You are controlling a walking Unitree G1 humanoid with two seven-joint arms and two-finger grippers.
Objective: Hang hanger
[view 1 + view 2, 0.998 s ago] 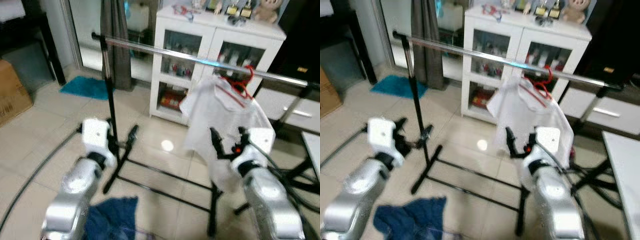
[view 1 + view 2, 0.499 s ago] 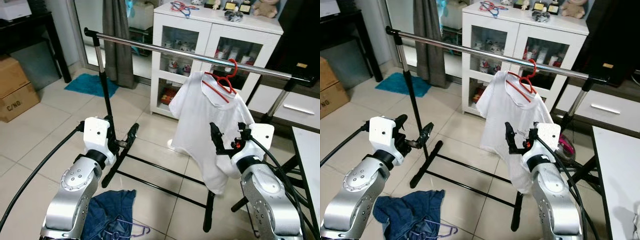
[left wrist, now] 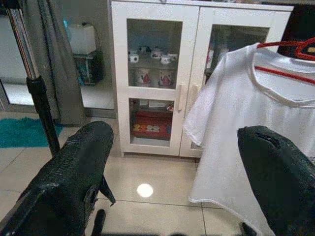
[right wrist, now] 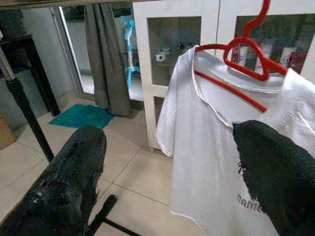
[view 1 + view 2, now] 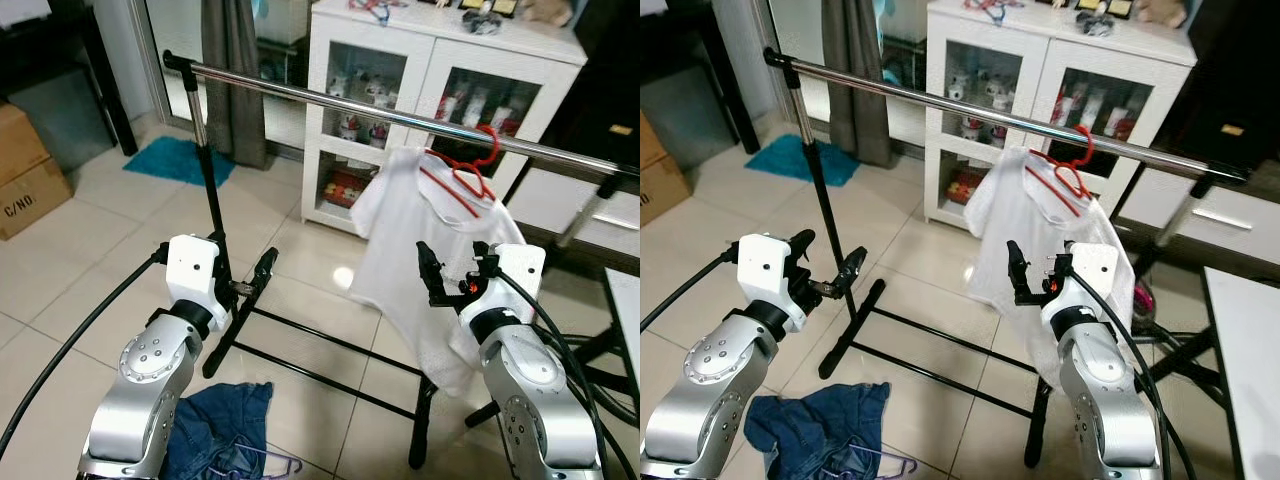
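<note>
A red hanger (image 5: pixel 472 168) carrying a white T-shirt (image 5: pixel 415 235) hangs by its hook on the chrome rail (image 5: pixel 330 100) of a black clothes rack. My right gripper (image 5: pixel 452 265) is open just in front of the shirt's lower half, holding nothing. In the right wrist view its fingers (image 4: pixel 64 187) frame the shirt (image 4: pixel 221 157) and the hanger (image 4: pixel 246 54). My left gripper (image 5: pixel 830 265) is open and empty beside the rack's left upright (image 5: pixel 212 210), well left of the shirt.
A blue garment (image 5: pixel 225 420) with a purple hanger (image 5: pixel 268 462) lies on the tiles by my left arm. The rack's black base bars (image 5: pixel 320 340) cross the floor ahead. Behind stand a white glass-door cabinet (image 5: pixel 400 80), a cardboard box (image 5: pixel 30 180) and a teal mat (image 5: pixel 180 160).
The head view has shifted and sharpened from the blurred first frame. Both arms have moved a little sideways with open grippers. The shirt hangs slightly differently, as if swaying on the rail.
</note>
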